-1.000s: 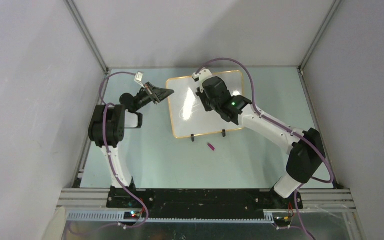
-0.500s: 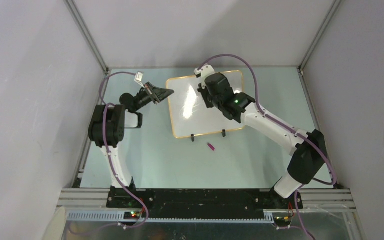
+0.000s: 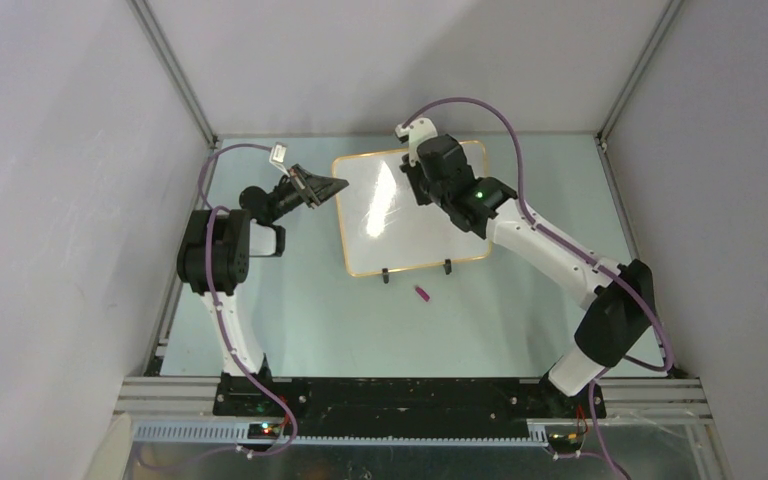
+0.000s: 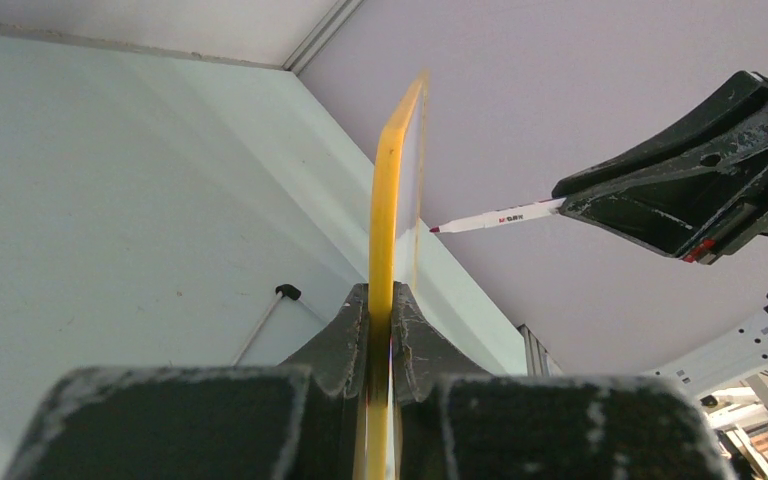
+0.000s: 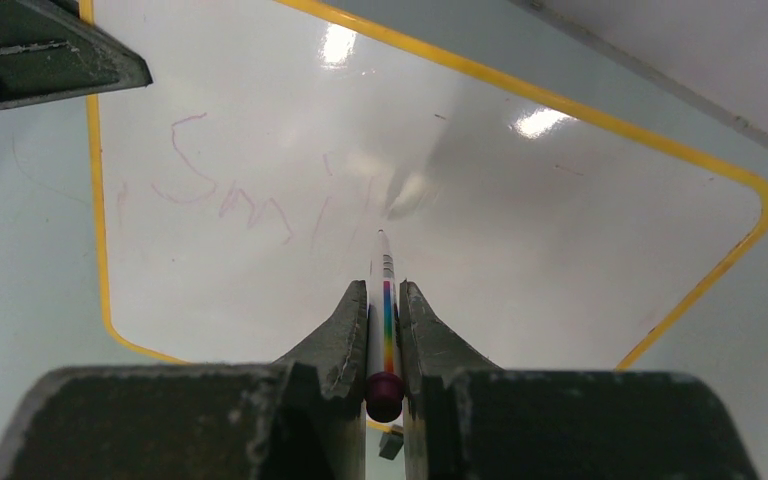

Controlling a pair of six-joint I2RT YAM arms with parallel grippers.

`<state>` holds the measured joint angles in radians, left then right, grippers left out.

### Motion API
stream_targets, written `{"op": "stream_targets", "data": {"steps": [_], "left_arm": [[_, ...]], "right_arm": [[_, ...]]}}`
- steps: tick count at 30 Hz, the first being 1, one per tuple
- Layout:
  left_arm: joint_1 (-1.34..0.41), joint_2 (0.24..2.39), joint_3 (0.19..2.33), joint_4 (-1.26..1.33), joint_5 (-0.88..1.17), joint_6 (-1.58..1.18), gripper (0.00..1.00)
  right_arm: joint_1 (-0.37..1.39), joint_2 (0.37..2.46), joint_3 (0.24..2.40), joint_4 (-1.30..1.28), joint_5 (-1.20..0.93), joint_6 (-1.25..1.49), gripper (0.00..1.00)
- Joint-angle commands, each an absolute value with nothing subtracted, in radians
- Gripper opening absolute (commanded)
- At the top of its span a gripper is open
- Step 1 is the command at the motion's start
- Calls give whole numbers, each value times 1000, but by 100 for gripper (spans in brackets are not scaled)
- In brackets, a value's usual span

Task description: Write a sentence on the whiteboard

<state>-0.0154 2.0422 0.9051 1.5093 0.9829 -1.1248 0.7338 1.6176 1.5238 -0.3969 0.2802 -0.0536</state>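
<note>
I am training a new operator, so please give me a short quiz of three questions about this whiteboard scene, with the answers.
1. True or false: the whiteboard is blank.
2. What does the right gripper hold? A) a cloth B) a marker C) nothing
3. Which gripper clamps the whiteboard's yellow frame?
Key: 1. False; faint purple strokes are on it. 2. B. 3. The left gripper.
</note>
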Motion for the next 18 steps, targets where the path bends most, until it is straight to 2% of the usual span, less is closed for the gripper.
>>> {"op": "stream_targets", "data": {"steps": [1, 18], "left_arm": [[-38, 2059, 914, 1529, 1062, -1072, 0], [-37, 2058, 912, 1529, 1062, -1073, 0]], "right_arm": [[726, 1642, 1575, -390, 285, -66, 0], [731, 1638, 1531, -389, 276, -49, 0]]}}
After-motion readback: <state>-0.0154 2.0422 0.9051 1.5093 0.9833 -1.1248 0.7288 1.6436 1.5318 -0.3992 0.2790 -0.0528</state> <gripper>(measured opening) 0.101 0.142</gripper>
